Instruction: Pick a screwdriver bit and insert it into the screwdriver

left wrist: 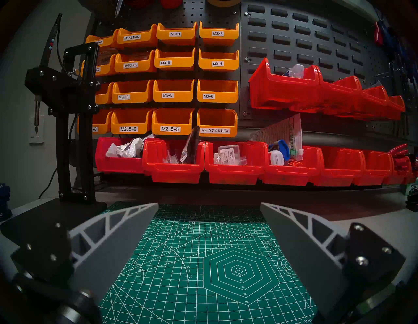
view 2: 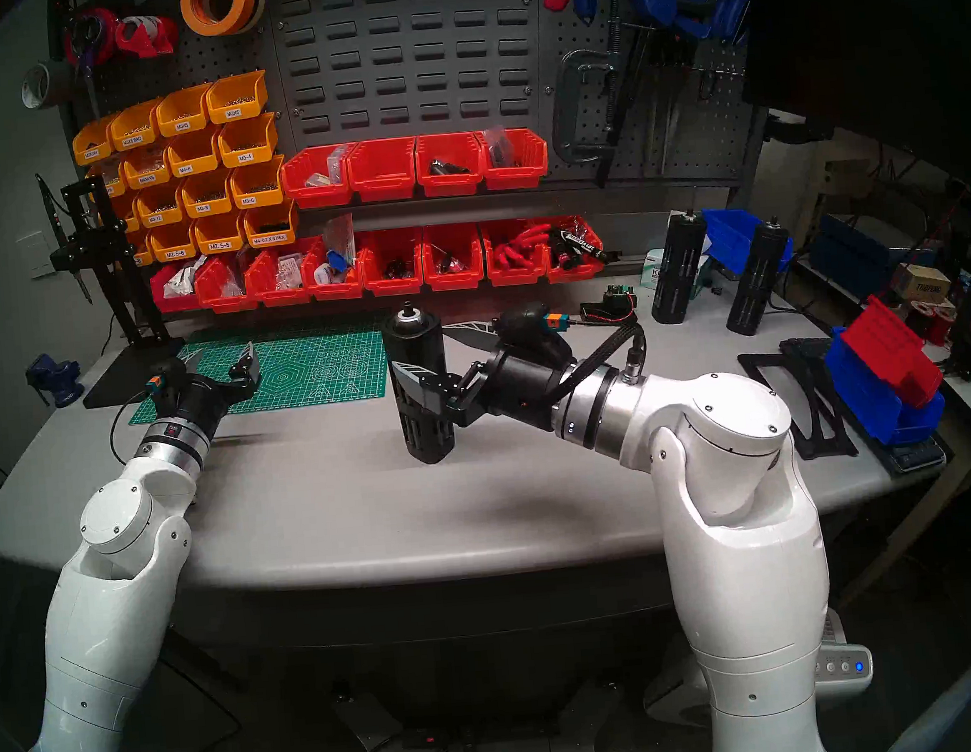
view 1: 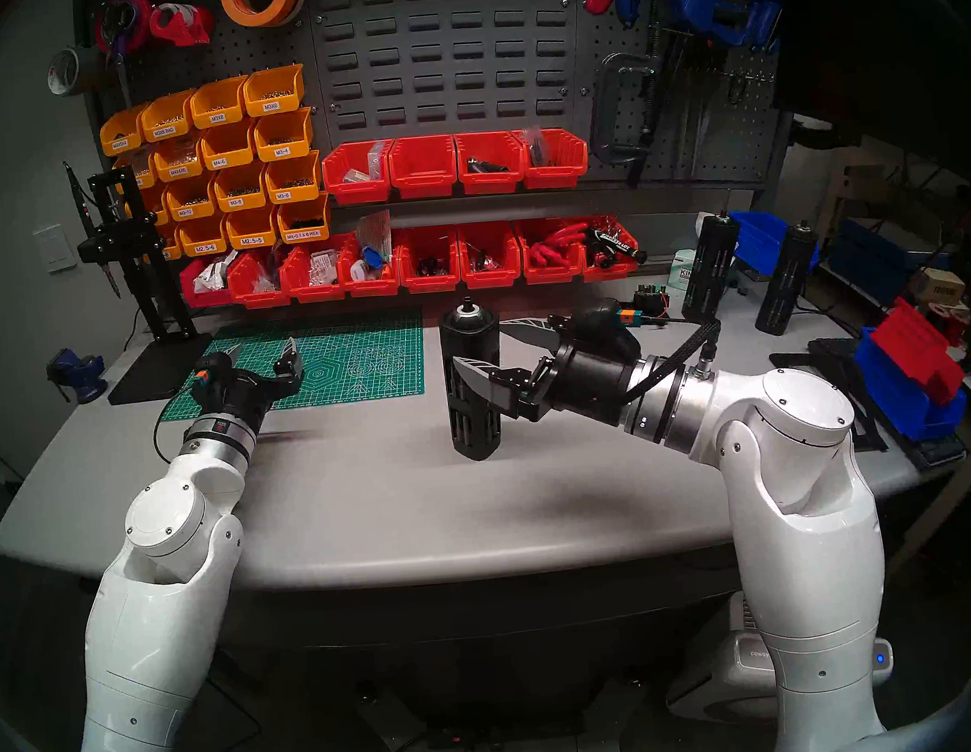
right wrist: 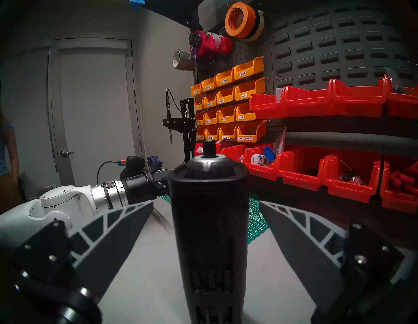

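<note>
Both white arms fill the foreground of the head view, and the action sits between them on the grey table (view 1: 366, 509). Right gripper (view 1: 483, 343) has its fingers spread wide, one on each side of the screwdriver (view 1: 472, 379), and the right wrist view shows clear air between each finger and the black body: nothing is being squeezed. That tall slotted cylinder stands upright on its tapered base near the middle of the table, just to the right of the green cutting mat (view 1: 342, 355), on its own, with no support from either arm.

Look at the top: a short dark stub pokes up out of the silver-ringed socket. Whether that is the screwdriver bit (right wrist: 208, 148) already seated or just part of the chuck, the pictures do not settle, though it reads to me like a bit in place. No loose bit shows anywhere on the table or in either gripper.

Left gripper (left wrist: 209, 226) hovers above the mat, fingers parted and empty, pointing at the wall of orange and red bins.

My read: if that stub is the bit, the insertion is done and only clearing the right arm away without knocking the cylinder over remains. If not, picking a bit is all still ahead.
</note>
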Controlling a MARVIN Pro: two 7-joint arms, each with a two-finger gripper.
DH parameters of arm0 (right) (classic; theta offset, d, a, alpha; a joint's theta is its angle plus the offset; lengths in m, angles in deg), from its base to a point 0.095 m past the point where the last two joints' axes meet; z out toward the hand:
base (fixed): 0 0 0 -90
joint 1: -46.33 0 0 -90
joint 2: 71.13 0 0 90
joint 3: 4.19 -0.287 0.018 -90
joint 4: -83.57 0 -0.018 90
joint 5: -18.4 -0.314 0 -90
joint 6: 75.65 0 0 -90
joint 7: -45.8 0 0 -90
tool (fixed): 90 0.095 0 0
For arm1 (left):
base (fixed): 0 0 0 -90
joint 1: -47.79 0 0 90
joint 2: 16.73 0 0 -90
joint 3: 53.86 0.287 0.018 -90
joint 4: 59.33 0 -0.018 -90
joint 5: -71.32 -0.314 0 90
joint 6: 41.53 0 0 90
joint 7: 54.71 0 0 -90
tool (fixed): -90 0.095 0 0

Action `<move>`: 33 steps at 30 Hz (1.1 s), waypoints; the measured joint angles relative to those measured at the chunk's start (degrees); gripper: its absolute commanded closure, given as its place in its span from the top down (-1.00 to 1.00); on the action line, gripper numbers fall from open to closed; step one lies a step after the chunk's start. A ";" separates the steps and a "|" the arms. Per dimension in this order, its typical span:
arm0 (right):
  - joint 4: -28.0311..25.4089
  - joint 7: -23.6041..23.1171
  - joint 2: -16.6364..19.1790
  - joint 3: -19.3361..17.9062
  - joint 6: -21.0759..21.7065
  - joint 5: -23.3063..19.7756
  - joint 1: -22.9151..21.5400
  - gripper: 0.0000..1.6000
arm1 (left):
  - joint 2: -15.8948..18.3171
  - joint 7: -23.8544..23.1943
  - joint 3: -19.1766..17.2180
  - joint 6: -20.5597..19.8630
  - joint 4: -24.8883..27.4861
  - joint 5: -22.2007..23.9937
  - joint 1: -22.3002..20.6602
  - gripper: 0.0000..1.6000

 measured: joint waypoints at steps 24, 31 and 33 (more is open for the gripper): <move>-9.43 -3.68 0.91 -8.31 -0.95 -0.68 12.38 1.00 | 0.00 -0.01 0.00 0.00 0.00 0.00 0.00 1.00; -10.26 -4.94 0.85 -9.84 -2.27 -0.90 15.46 1.00 | 0.00 -0.01 0.00 0.00 0.00 0.00 0.00 1.00; -10.32 -5.20 0.75 -10.14 -2.63 -0.92 16.11 1.00 | 0.00 -0.01 0.00 0.00 0.00 0.00 0.00 1.00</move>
